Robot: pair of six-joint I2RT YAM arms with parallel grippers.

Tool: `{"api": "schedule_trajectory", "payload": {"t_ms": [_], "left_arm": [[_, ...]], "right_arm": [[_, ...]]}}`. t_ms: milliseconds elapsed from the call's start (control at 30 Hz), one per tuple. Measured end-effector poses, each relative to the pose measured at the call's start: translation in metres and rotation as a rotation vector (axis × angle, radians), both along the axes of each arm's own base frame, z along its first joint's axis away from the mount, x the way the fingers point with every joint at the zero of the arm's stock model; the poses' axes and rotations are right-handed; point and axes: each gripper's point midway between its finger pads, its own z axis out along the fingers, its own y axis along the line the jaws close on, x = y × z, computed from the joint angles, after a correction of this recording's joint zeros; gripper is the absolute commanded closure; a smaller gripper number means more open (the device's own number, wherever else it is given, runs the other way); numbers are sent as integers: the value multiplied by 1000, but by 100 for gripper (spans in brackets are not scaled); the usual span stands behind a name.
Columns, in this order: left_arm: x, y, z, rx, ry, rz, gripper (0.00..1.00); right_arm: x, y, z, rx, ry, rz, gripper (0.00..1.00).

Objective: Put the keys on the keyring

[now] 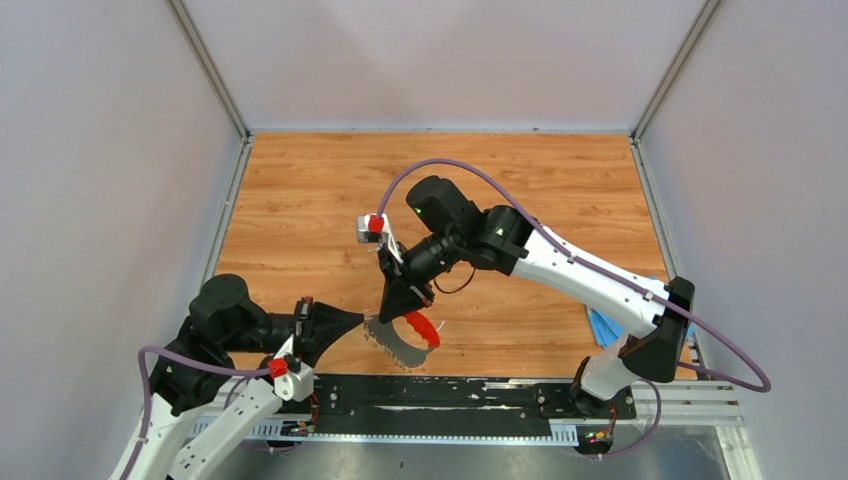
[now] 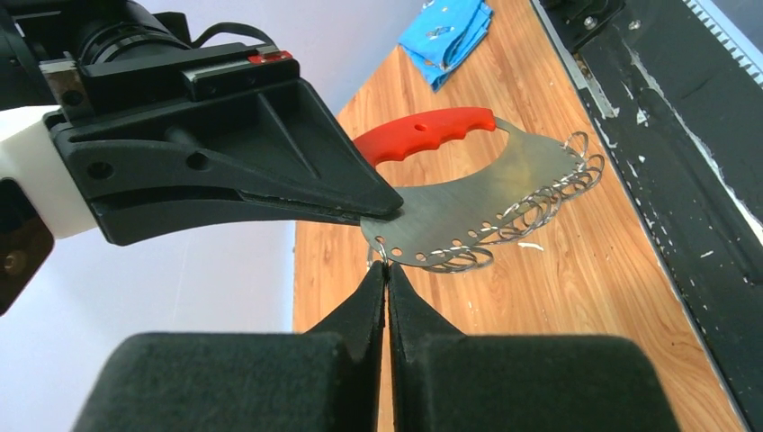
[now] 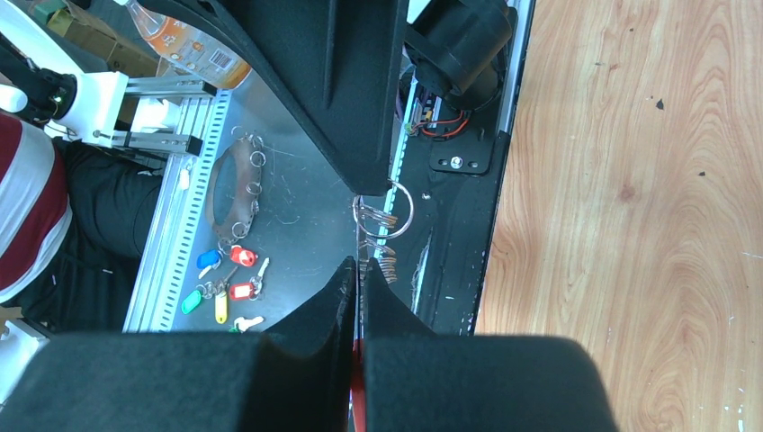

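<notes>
The keyring [image 1: 405, 338] is a red curved grip [image 2: 423, 135] on a grey metal plate [image 2: 486, 193] with a fan of wire rings, held in the air above the table's near edge. My right gripper [image 1: 405, 308] is shut on the plate's edge; a red sliver shows between its fingers [image 3: 357, 265]. My left gripper [image 2: 387, 268] is shut on the end wire ring at the plate's corner, and it reaches in from the left [image 1: 362, 320]. Small silvery bits lie on the blue cloth [image 2: 450, 27]; whether they are the keys I cannot tell.
The blue cloth [image 1: 603, 325] lies at the table's right edge by the right arm's base. A black rail [image 1: 450, 395] runs along the near edge. Below the table, several coloured key tags [image 3: 220, 288] and a bottle [image 3: 180, 49] lie on a metal shelf.
</notes>
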Motion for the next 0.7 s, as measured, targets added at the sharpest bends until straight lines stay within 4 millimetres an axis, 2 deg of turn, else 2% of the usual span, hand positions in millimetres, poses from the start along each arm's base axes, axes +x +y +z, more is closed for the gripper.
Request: {"api": "schedule_trajectory", "payload": {"t_ms": [300,700], "left_arm": [[0,-1,14,-15,100,23,100],[1,-4,5,-5,294,52,100]], "right_arm": [[0,0,-4,-4,1,-1,100],[1,2,-2,10,-6,1,100]]}}
